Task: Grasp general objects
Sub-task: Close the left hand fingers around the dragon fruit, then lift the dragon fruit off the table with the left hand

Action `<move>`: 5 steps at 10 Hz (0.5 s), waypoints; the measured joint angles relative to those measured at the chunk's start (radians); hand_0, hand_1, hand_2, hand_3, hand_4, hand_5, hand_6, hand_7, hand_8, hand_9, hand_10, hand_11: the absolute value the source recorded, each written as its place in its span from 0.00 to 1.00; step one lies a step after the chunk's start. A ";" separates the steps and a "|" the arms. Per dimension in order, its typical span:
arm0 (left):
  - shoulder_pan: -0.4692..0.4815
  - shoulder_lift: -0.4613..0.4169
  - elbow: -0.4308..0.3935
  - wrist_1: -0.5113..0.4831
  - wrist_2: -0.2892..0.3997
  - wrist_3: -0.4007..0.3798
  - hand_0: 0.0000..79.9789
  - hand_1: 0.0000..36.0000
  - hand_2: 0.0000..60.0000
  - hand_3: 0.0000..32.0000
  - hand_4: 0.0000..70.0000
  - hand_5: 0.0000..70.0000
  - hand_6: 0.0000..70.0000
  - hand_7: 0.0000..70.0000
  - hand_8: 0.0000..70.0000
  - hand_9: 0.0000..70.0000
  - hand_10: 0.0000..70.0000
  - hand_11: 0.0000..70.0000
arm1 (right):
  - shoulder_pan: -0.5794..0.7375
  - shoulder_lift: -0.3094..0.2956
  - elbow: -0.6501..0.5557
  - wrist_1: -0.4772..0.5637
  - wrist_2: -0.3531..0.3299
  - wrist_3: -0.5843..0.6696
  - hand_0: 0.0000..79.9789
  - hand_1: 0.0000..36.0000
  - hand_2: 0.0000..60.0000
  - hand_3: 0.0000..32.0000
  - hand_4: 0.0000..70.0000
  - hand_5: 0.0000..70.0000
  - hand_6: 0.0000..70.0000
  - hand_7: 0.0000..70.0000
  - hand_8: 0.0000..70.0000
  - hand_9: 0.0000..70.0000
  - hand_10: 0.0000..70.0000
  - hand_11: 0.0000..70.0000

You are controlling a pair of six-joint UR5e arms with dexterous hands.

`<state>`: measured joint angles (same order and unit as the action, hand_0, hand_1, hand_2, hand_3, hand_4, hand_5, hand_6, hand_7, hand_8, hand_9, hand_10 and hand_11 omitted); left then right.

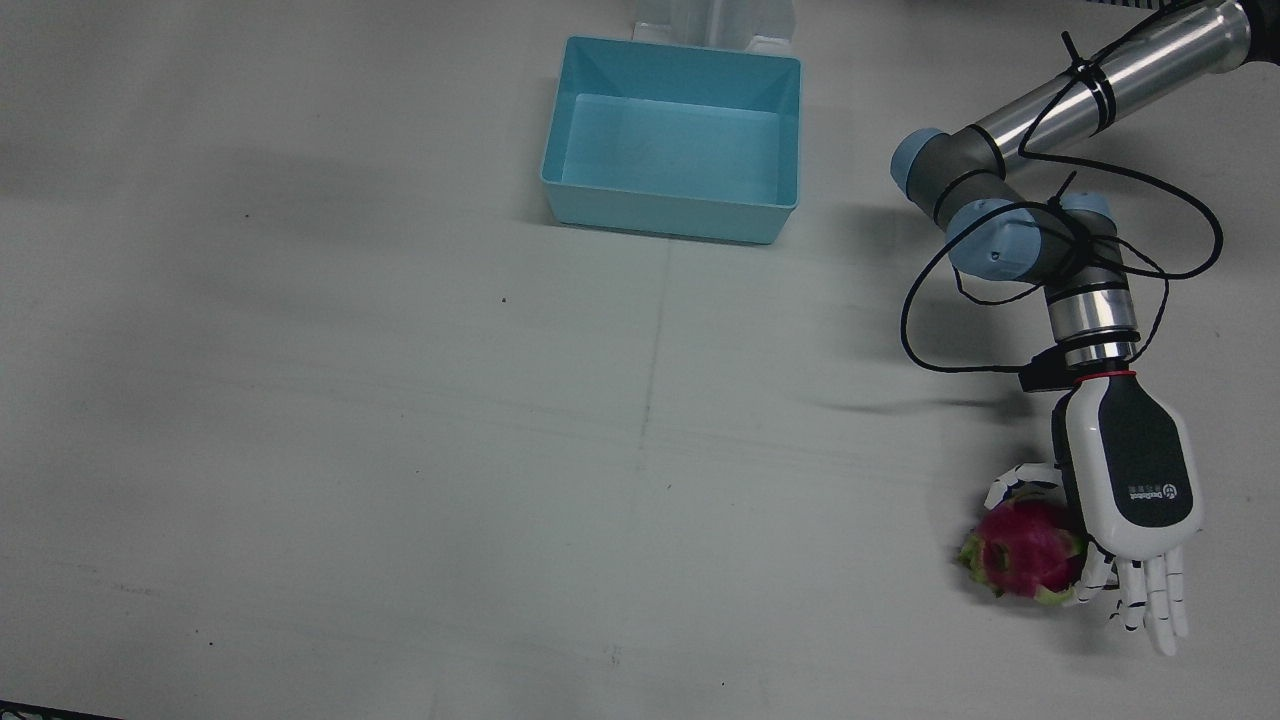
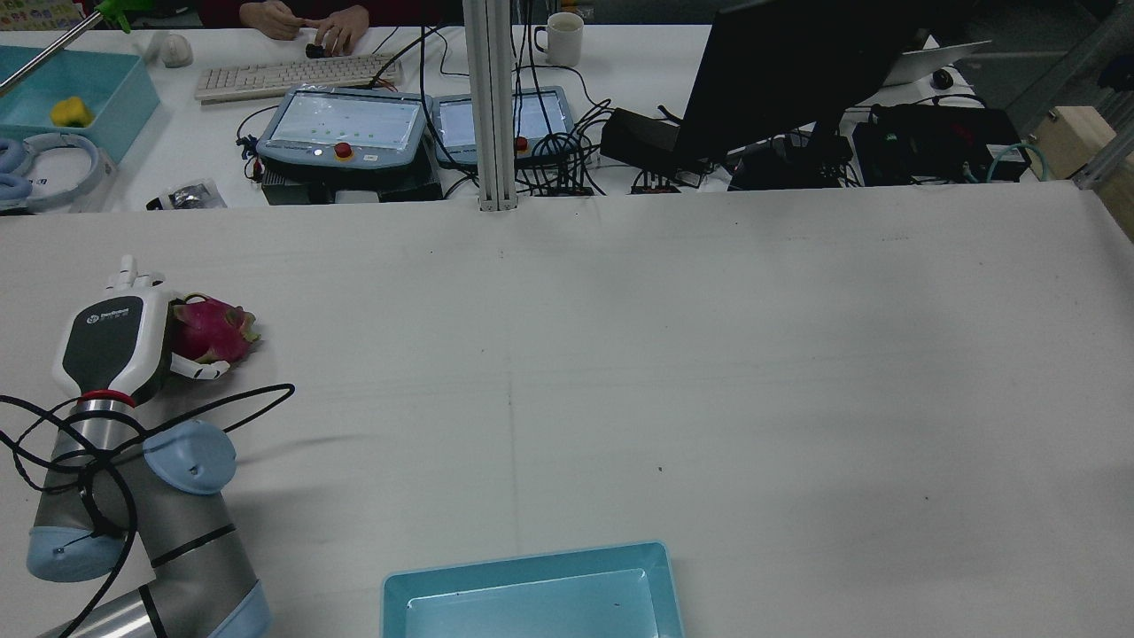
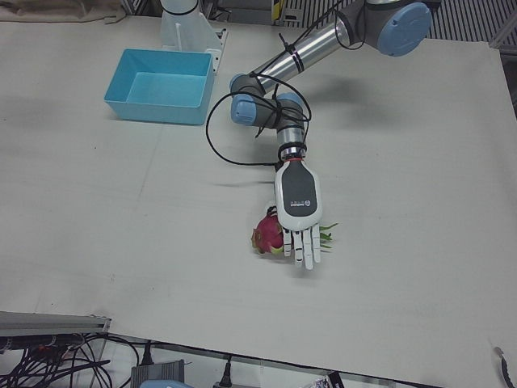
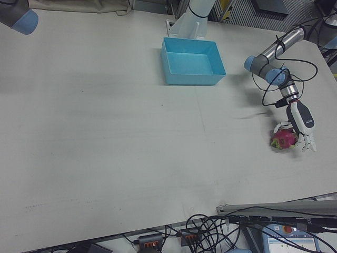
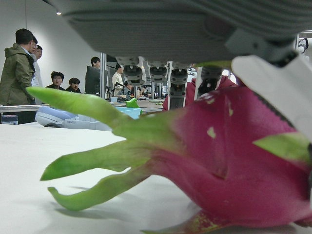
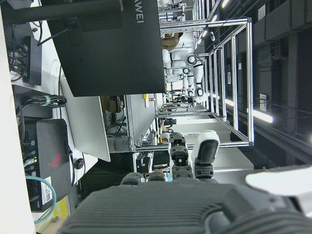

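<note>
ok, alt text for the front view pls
The robot's left hand, palm down with fingers extended, rests beside a pink dragon fruit near the view's lower right, on a white table. An empty light-blue bin sits at top centre; the right arm is out of frame.

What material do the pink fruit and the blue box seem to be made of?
The fruit looks like a dragon fruit, possibly a plastic model: the magenta skin and green scales have a smooth, slightly waxy look in the left hand view. The box looks like molded plastic: uniform light blue with thin smooth walls and a soft sheen.
</note>
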<state>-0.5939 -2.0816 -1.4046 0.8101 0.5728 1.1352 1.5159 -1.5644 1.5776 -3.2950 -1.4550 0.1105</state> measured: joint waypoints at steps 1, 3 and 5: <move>0.000 0.001 0.000 -0.005 0.000 0.000 0.60 0.41 0.69 0.00 1.00 0.79 0.24 0.44 0.21 0.09 0.05 0.06 | 0.000 0.000 0.000 0.000 0.000 0.000 0.00 0.00 0.00 0.00 0.00 0.00 0.00 0.00 0.00 0.00 0.00 0.00; -0.001 0.001 -0.002 -0.009 -0.001 -0.004 0.61 0.35 0.55 0.00 1.00 0.82 0.33 0.60 0.28 0.22 0.11 0.15 | 0.000 0.000 0.000 0.000 -0.001 0.000 0.00 0.00 0.00 0.00 0.00 0.00 0.00 0.00 0.00 0.00 0.00 0.00; -0.005 0.001 -0.030 0.014 -0.002 -0.035 0.59 0.27 0.44 0.00 1.00 0.78 0.30 0.56 0.28 0.21 0.12 0.17 | 0.001 0.000 0.000 0.000 0.000 0.000 0.00 0.00 0.00 0.00 0.00 0.00 0.00 0.00 0.00 0.00 0.00 0.00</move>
<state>-0.5985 -2.0810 -1.4341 0.8243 0.5703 1.0998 1.5168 -1.5647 1.5777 -3.2950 -1.4553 0.1104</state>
